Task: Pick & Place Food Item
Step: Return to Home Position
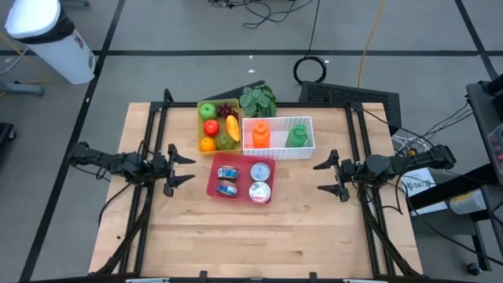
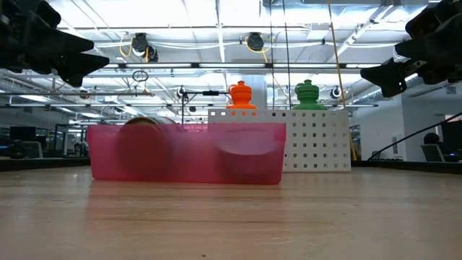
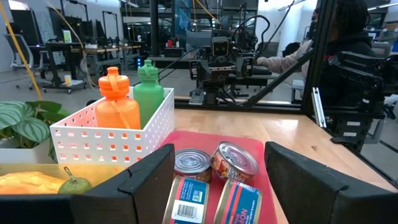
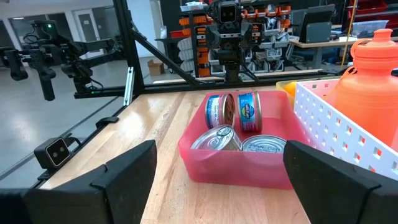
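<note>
A red bin (image 1: 241,178) in the table's middle holds several tin cans (image 1: 261,171); the cans also show in the left wrist view (image 3: 234,163) and the right wrist view (image 4: 239,112). Behind it stand a yellow bin of fruit (image 1: 218,126) and a white perforated basket (image 1: 277,137) with an orange bottle (image 1: 261,134) and a green bottle (image 1: 297,135). My left gripper (image 1: 182,168) hovers open left of the red bin. My right gripper (image 1: 324,176) hovers open right of it. Both hold nothing.
A leafy green plant (image 1: 258,100) sits at the table's far edge behind the bins. Bare wood (image 1: 251,236) stretches across the near half of the table. A person sits beyond the table in the left wrist view (image 3: 339,37).
</note>
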